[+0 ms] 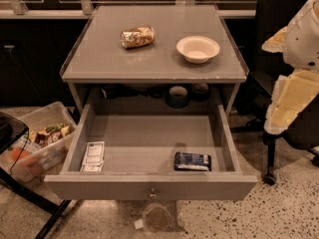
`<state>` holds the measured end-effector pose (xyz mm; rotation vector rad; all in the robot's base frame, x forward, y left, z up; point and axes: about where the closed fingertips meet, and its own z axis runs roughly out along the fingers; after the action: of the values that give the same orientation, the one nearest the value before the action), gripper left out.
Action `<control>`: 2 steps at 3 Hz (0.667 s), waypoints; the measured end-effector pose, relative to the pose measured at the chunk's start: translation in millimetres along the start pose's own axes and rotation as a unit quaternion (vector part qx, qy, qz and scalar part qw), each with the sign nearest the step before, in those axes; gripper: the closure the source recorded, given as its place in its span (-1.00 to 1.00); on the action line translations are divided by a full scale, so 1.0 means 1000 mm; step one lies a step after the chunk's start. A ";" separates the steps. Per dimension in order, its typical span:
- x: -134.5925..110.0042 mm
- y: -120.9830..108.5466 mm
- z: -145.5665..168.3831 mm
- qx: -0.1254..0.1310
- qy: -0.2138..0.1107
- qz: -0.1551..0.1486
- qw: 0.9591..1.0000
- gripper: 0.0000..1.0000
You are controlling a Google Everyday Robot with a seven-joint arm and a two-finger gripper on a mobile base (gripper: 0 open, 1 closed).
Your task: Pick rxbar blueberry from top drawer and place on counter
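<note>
The rxbar blueberry (pixel 193 161), a flat dark navy bar with pale print, lies in the front right of the open top drawer (pixel 149 185). The drawer is pulled fully out, and its small metal knob (pixel 152 193) sits at the middle of the front panel. The counter (pixel 99 59) is the grey tabletop above it. My gripper is in view. Its cream fingers and white body show at the right edge, beside the cabinet and well above and to the right of the bar.
White flat packets (pixel 93 156) lie in the drawer's front left corner. On the counter sit a golden can and a cream bowl (pixel 198 49). A clear bin of snacks (pixel 37 143) stands on the floor at left. A dark chair (pixel 279 44) stands at right.
</note>
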<state>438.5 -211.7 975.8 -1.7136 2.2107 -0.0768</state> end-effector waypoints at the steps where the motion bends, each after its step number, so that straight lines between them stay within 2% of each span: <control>1: -0.017 0.005 0.019 0.010 -0.020 -0.003 1.000 -1.00; 2: -0.042 0.005 0.063 0.016 -0.054 0.006 0.998 -1.00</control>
<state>461.1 -160.2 925.3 -1.6491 2.1303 -0.0163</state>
